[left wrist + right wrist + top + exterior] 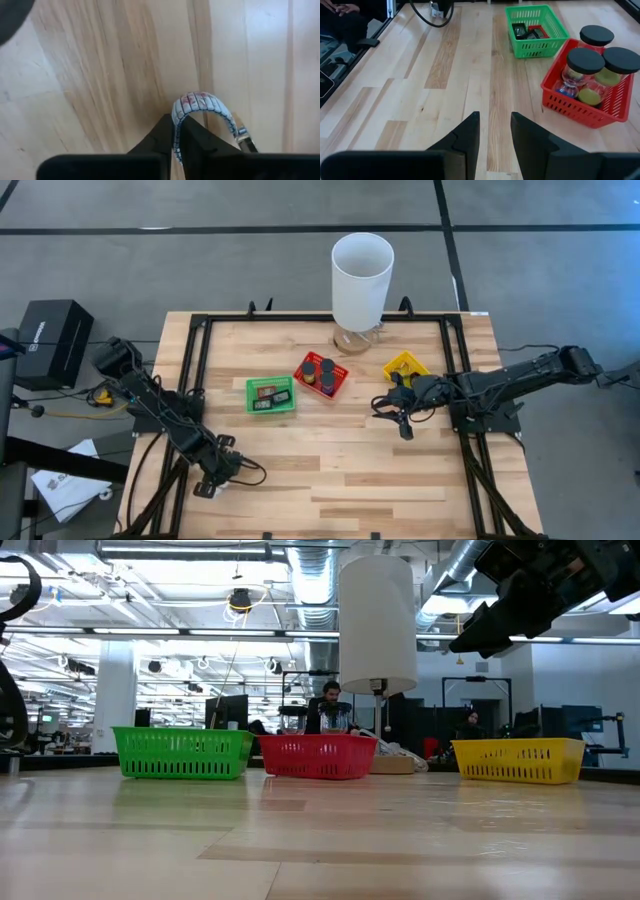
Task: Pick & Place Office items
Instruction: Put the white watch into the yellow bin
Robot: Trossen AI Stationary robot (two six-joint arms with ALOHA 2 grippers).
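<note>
1. The band (200,102), a pale loop with dark ticks and a red smear, is clamped between the fingers (160,137) of the left hand (215,477); its arc stands out just beyond the fingertips, over the tabletop (330,470).
2. The left hand is fully closed on the band, low at the tabletop's near left corner.
3. The right hand (495,120) holds nothing; its fingers stand partly apart above bare wood.
4. Ahead of the right hand sits the red basket (600,107), holding three jars (585,72) with black lids.
5. Farther beyond it is the green basket (536,31), with small dark pieces (529,33) inside.
6. The yellow basket (405,366) lies just beside the right hand.
7. A white cylinder (361,280) stands behind the baskets.
</note>
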